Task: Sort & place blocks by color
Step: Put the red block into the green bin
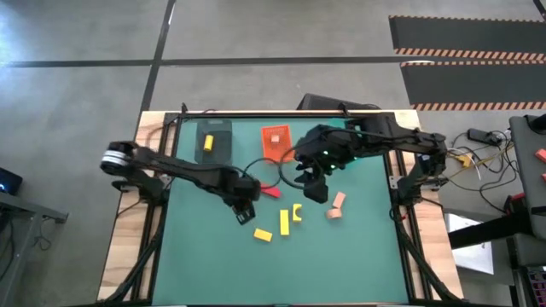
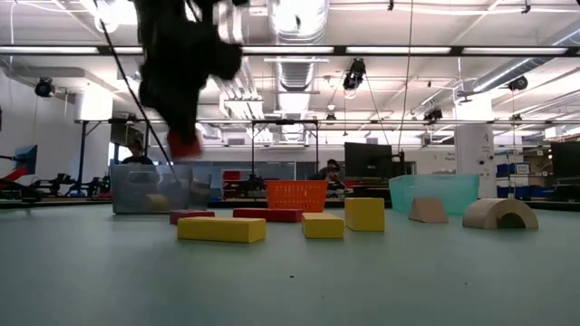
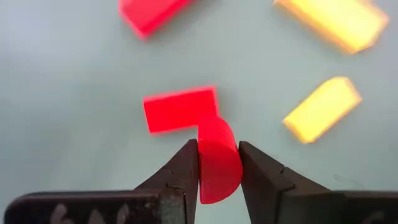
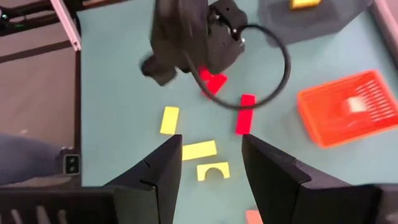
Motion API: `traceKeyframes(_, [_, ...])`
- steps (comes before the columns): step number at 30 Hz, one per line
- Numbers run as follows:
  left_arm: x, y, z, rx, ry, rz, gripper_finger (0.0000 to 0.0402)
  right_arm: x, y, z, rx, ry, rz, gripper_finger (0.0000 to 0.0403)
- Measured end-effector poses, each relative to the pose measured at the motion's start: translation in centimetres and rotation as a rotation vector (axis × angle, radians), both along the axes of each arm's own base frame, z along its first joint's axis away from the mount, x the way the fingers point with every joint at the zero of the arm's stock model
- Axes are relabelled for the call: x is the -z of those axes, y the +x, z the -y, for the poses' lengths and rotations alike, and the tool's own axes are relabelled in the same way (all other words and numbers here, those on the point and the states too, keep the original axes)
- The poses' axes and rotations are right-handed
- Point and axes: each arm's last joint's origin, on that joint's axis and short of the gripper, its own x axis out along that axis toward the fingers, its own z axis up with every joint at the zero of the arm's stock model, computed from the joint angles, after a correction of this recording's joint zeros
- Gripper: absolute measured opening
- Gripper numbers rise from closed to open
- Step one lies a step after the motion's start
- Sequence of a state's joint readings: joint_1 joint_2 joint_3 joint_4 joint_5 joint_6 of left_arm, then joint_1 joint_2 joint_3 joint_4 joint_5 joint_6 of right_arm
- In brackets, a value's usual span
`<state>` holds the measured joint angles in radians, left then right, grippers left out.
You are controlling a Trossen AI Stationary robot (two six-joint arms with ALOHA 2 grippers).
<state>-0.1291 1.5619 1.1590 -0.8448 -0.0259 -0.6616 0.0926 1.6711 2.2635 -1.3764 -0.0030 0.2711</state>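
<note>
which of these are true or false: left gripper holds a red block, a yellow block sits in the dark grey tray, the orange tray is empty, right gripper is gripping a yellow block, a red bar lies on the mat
1. The left gripper holds a red block. True: its fingers are closed on a red half-round piece.
2. A yellow block sits in the dark grey tray. True.
3. The orange tray is empty. False: a pale block lies in it.
4. The right gripper is gripping a yellow block. False: its fingers are open with nothing between them, above the mat.
5. A red bar lies on the mat. True.
</note>
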Motion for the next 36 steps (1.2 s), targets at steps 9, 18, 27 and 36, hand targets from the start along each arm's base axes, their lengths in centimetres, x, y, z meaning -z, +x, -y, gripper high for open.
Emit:
traceKeyframes(9, [-10.8,-3.7,-0.8,0.102,0.132,0.662,0.0079,-1.8,-0.5,-1.3,-0.017,-0.114,0.182,0.0157])
traceKeyframes(18, [-17.3,-6.9,-1.4,0.095,0.257,1.141,0.0081,-1.9,0.9,-1.9,-0.063,-0.202,0.327,0.0157])
traceKeyframes(27, [-19.9,-7.2,-1.2,0.167,0.268,1.406,0.0081,-2.2,2.4,-2.1,-0.046,-0.182,0.482,0.0161])
traceKeyframes(36, [-19.7,-5.9,-1.0,0.187,0.254,1.452,0.0082,-2.8,2.9,-1.9,-0.037,-0.187,0.555,0.0206])
